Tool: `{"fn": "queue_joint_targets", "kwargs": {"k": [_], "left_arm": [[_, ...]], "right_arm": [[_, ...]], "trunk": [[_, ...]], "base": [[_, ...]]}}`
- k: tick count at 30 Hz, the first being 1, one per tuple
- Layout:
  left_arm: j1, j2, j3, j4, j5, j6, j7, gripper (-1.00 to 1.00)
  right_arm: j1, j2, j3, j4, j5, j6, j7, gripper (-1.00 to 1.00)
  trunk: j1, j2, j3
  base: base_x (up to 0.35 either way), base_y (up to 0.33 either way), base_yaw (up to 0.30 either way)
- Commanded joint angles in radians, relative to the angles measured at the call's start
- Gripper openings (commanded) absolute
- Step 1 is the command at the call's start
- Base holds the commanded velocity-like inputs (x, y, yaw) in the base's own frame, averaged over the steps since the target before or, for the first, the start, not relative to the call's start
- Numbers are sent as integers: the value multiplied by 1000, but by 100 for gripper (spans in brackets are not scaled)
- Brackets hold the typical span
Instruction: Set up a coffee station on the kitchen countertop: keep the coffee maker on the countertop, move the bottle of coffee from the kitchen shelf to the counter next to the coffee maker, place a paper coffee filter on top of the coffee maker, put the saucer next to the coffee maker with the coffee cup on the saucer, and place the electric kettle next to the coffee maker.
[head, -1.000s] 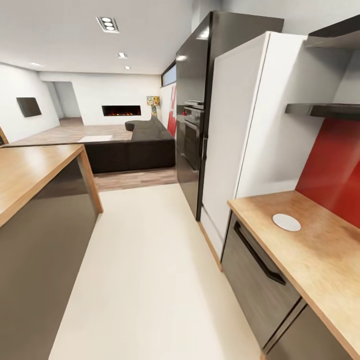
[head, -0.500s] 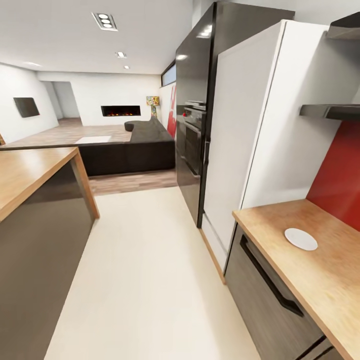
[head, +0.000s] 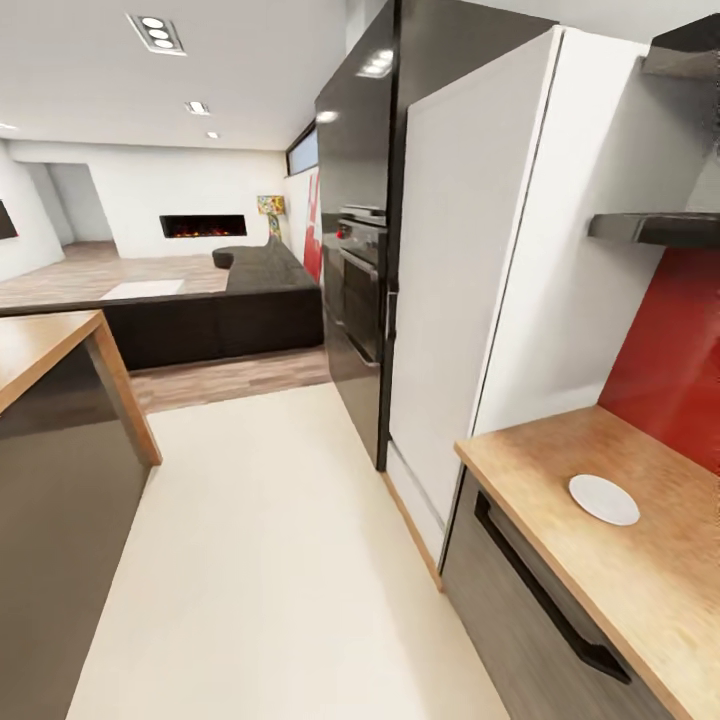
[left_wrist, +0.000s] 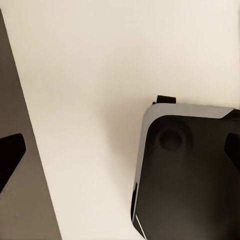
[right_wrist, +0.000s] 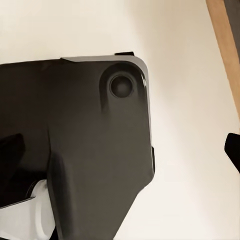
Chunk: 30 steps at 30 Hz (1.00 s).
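**Robot in the kitchen aisle, saucer alone on the worktop**

The head view looks along a pale floor (head: 280, 560) between two counters. At the right stand a tall black oven unit (head: 360, 230) and a white fridge (head: 480, 280). Beside the fridge, the countertop (head: 600, 590) is cut off by the picture's edge, so most of its length is hidden. On it lies the saucer (head: 604, 499), flat, near the red back wall (head: 670, 350) and apart from the wooden edge. Above it, the kitchen shelf (head: 655, 228) is seen from below and also cut off, so what stands on it cannot be told. At the left is the corner of another wooden counter (head: 40, 350), and far behind is a dark sofa (head: 240, 300).

The wrist views look down on the floor and the robot's dark base (left_wrist: 190, 175). In the left wrist view, dark fingertips (left_wrist: 10, 155) show at opposite edges, so the left gripper is spread wide. The right wrist view shows the same, with one fingertip (right_wrist: 233, 147) at the edge and the other partly lost against the base.
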Motion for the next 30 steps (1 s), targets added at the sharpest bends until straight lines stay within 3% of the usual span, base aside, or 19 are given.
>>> {"fn": "queue_joint_targets", "kwargs": {"k": [1, 30], "left_arm": [[0, 0, -8, -1, 8, -2, 3, 100], [0, 0, -9, -1, 7, -2, 3, 100]], "right_arm": [[-1, 0, -6, 1, 0, -4, 0, 100], [-1, 0, -8, 1, 0, -3, -1, 100]], "trunk": [[1, -2, -2], [1, -2, -2]], "base": [[320, 154, -286], [320, 151, -288]]}}
